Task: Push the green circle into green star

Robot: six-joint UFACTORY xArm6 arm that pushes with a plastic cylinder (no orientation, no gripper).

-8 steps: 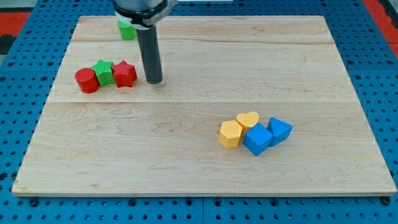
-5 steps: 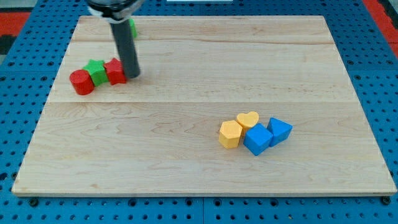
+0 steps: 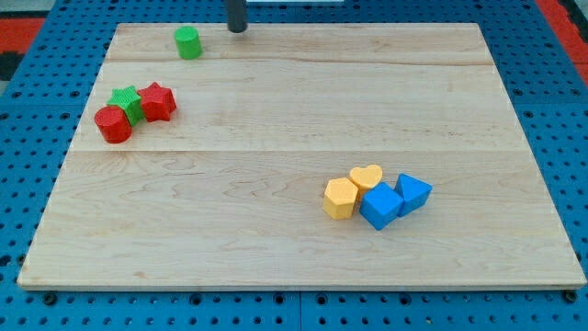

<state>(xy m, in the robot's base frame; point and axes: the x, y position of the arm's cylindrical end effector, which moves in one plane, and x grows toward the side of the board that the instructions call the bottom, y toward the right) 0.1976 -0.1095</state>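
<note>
Pale wood made up the board (image 3: pixel 276 239), which lay on a blue pegboard surface (image 3: pixel 28 276). Nearest the view's bottom, toward the right, four blocks sat bunched together: a yellow hexagon (image 3: pixel 339 198) touching a yellow heart (image 3: pixel 367 176) just above it, a blue cube (image 3: pixel 379 207) pressed against both, and a second blue block (image 3: pixel 413 193), angular in shape, touching the cube on its right side.

Farther up, on the view's left, a second cluster sat close together: a red cylinder (image 3: pixel 113 124) lowest and leftmost, the green star (image 3: pixel 125 102) touching it above and to the right, and a red star (image 3: pixel 157 101) against the green star's right side.

Farther still, near the board's top edge, the green circle (image 3: pixel 188 42) stood alone, well apart from the green star and up and to the right of it.

At the very top of the view, my tip (image 3: pixel 237 30) stood at the board's far edge, to the right of the green circle and not touching it, and well apart from the red and green cluster. Only the rod's lowest part showed. The arm carried no hand, so there was no grip state to tell.
</note>
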